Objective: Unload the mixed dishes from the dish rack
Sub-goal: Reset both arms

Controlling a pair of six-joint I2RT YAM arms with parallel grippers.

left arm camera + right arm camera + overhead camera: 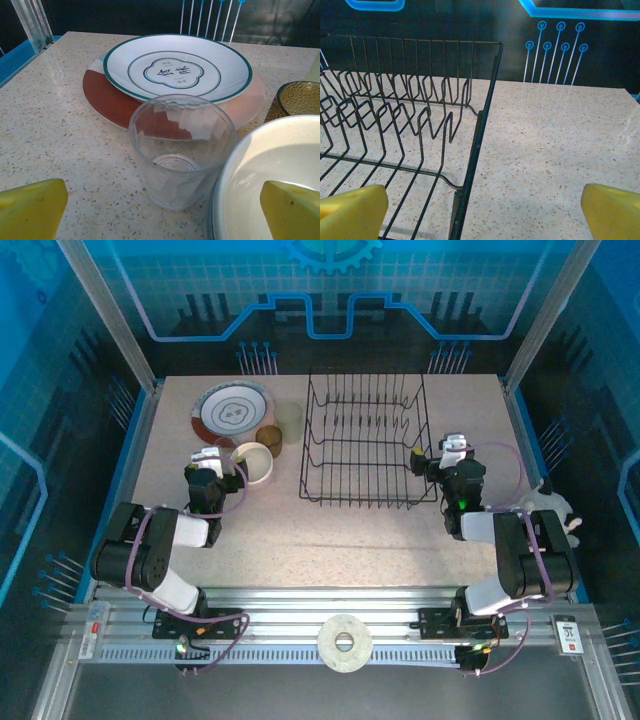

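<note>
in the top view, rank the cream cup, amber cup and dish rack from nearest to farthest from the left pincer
From the left pincer:
1. cream cup, just to its right.
2. amber cup, beyond the cream cup, slightly farther right.
3. dish rack, mid-table, well to the right.

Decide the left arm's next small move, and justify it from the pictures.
Probably lift the left gripper up and back: its jaws stand open and hold nothing, the clear cup stands upright on the table beside the cream bowl, and the dish rack looks empty.
</note>
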